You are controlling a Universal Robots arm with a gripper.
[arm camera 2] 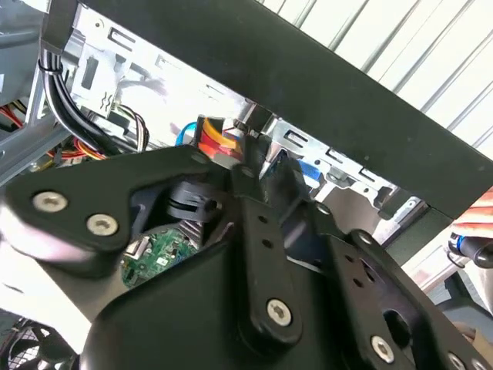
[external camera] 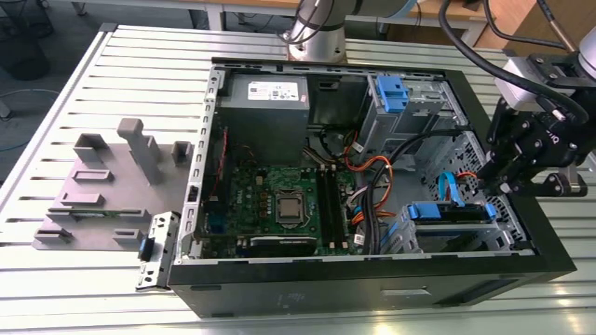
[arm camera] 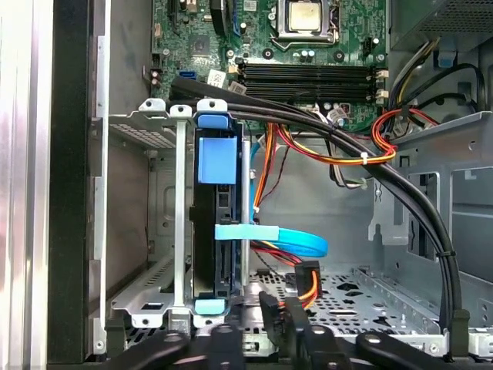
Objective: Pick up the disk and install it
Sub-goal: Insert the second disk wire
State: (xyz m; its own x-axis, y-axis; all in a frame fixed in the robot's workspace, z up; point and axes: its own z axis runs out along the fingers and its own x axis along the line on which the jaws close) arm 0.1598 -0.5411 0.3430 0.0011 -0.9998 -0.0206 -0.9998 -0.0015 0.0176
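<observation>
1. The disk (arm camera: 219,231), blue-bracketed and edge-on, sits in the grey steel drive cage (arm camera: 139,231) inside the computer case (external camera: 373,279).
2. We see the gripper (external camera: 507,185) poised just above it; whether its black jaws grip anything, we cannot tell.
3. We judge installation nearly done; seating must be confirmed.
4. A flat blue cable (arm camera: 285,239) crosses beside bundled wires.

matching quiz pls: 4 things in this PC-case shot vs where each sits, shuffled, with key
1. disk
2. gripper
3. power supply
4. grey fixture block

A. on the slatted table, outside the case, on the exterior view's left
B. in the metal drive cage, blue bracket on its edge
C. case corner nearest the arm's base
D. above the drive cage, on the exterior view's right

1-B, 2-D, 3-C, 4-A
</observation>
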